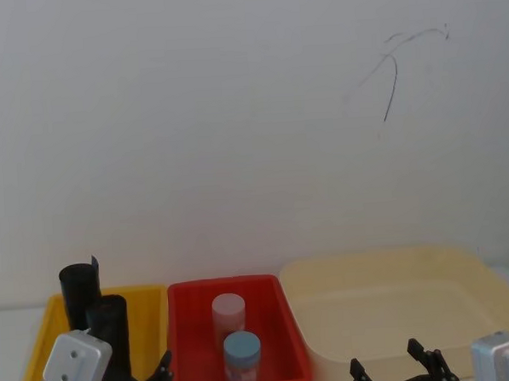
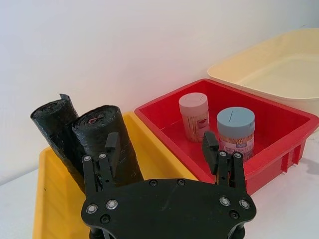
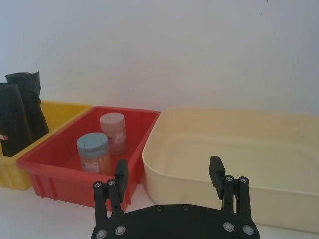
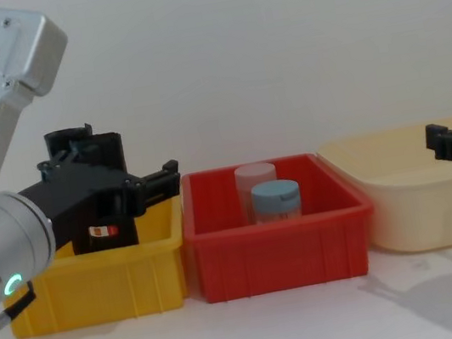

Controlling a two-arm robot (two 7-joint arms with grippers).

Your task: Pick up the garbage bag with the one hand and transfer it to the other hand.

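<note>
The garbage bag, a glossy black roll with a red-and-white label, stands upright in the yellow bin. It shows as the nearer roll in the head view. My left gripper is open just short of it, with one finger in front of the roll and nothing between the fingers. It also shows from the side, level with the roll's upper half. My right gripper hovers open and empty before the cream tub, low at the right.
A second black roll with a loose flap stands right behind the bag. The red bin in the middle holds a pink-lidded jar and a blue-lidded jar. A white wall closes the back.
</note>
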